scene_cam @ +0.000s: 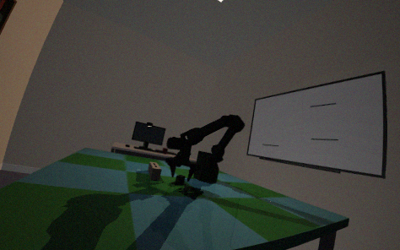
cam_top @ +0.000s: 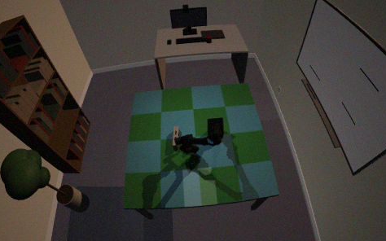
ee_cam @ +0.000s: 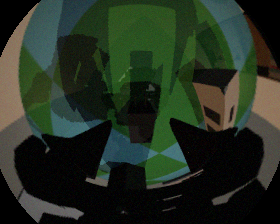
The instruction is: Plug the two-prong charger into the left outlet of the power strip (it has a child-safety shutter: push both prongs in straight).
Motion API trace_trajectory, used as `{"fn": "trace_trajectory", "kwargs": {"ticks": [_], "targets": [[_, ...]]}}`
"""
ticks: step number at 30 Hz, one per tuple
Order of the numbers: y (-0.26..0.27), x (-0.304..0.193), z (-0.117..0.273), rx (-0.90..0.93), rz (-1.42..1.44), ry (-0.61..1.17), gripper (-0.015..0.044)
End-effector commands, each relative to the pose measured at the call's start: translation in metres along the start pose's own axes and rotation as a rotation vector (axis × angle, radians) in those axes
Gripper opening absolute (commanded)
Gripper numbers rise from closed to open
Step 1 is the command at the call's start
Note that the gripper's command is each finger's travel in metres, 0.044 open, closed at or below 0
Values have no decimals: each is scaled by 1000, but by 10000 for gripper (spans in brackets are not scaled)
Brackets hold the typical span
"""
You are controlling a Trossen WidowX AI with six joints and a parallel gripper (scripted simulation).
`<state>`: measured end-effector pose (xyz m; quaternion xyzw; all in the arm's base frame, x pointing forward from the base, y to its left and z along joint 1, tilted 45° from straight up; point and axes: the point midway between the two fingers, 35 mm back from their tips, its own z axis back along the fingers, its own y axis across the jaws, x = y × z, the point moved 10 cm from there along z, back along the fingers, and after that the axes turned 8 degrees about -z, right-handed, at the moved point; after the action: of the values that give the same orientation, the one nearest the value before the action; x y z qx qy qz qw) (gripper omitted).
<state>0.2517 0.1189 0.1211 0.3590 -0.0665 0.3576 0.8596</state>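
Note:
The charger (scene_cam: 180, 180) (ee_cam: 141, 131) is a small dark block on the table. In the top view I cannot tell it apart from the dark arm, and its prongs are too dark to make out. My gripper (scene_cam: 181, 176) (ee_cam: 140, 121) is open and empty, pointing down, with its fingertips low on either side of the charger. The power strip (cam_top: 176, 132) (scene_cam: 154, 173) (ee_cam: 216, 104) is a beige block with dark outlets. It stands beyond the fingers, on the right in the wrist view. The shutter cannot be made out.
The checkered green and blue table (cam_top: 146, 126) (scene_cam: 92, 175) carries the arm's dark base (cam_top: 215, 125) (scene_cam: 207, 166). Dark arm shadows fall across the near half. A desk with a monitor (cam_top: 188, 17) (scene_cam: 148, 133), a bookcase (cam_top: 66, 116) and a whiteboard (cam_top: 357, 77) (scene_cam: 345, 127) stand off the table.

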Motion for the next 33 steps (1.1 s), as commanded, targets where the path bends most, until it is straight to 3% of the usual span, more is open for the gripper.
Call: {"fn": "trace_trajectory", "kwargs": {"ticks": [1,8,20,26,29,33], "targets": [[0,-1,-8,2,-8,5,440],[1,-1,-15,3,-8,5,440],[1,0,-12,4,0,0,125],[1,0,-12,4,0,0,85],[0,0,-7,3,-1,1,6],[-1,-1,7,1,-3,3,0]]}}
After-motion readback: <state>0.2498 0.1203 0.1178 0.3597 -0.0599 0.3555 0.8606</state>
